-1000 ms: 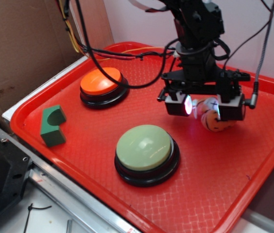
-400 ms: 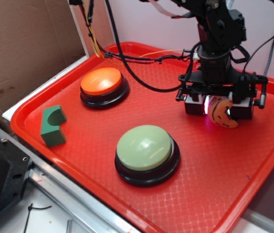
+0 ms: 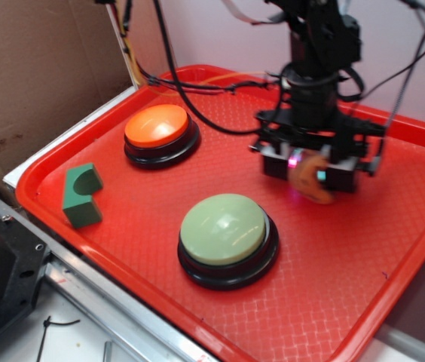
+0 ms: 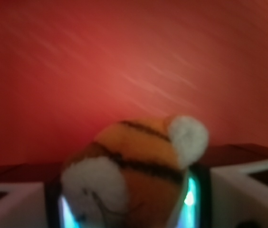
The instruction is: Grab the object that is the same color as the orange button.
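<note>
Tray: block left, orange button behind, second button front, tiger right, seemingly between fingers.

The pincer grips the tiger toy above the red tray, right of the orange button.

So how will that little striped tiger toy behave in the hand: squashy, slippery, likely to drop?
The tiger toy looks like fuzzy plush, so it probably squashes between the fingers rather than resisting. It bulges out past the hand, hinting that it's soft and light. The fuzz should grip well, but its rounded body might squirm or twist if the hold loosens.
</note>
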### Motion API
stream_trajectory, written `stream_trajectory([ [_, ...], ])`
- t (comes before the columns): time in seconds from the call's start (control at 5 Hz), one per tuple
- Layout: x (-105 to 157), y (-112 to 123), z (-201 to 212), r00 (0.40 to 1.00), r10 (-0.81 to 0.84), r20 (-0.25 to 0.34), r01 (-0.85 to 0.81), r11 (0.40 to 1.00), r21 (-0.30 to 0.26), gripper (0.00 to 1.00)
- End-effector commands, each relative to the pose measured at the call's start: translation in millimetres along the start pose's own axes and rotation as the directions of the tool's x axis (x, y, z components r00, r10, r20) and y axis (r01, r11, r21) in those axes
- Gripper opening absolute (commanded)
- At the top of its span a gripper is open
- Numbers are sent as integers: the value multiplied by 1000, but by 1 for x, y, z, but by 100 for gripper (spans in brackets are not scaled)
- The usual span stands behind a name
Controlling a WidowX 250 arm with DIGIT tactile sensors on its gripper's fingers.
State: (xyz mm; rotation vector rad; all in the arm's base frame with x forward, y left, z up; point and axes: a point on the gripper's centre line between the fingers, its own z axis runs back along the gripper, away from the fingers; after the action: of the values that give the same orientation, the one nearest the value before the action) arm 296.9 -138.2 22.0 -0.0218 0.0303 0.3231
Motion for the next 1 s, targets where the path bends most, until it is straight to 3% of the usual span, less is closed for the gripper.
stream_trajectory([
  [0.0,-7,60,103,989,-135,58,139,987,-75,0],
  [0.2,-20,96,137,987,-76,141,93,988,-121,0],
  [0.4,-32,126,159,984,-46,174,73,986,-149,0],
  [0.6,-42,142,171,973,-6,229,47,984,-173,0],
  [0.8,-44,141,167,977,26,214,23,974,-227,0],
])
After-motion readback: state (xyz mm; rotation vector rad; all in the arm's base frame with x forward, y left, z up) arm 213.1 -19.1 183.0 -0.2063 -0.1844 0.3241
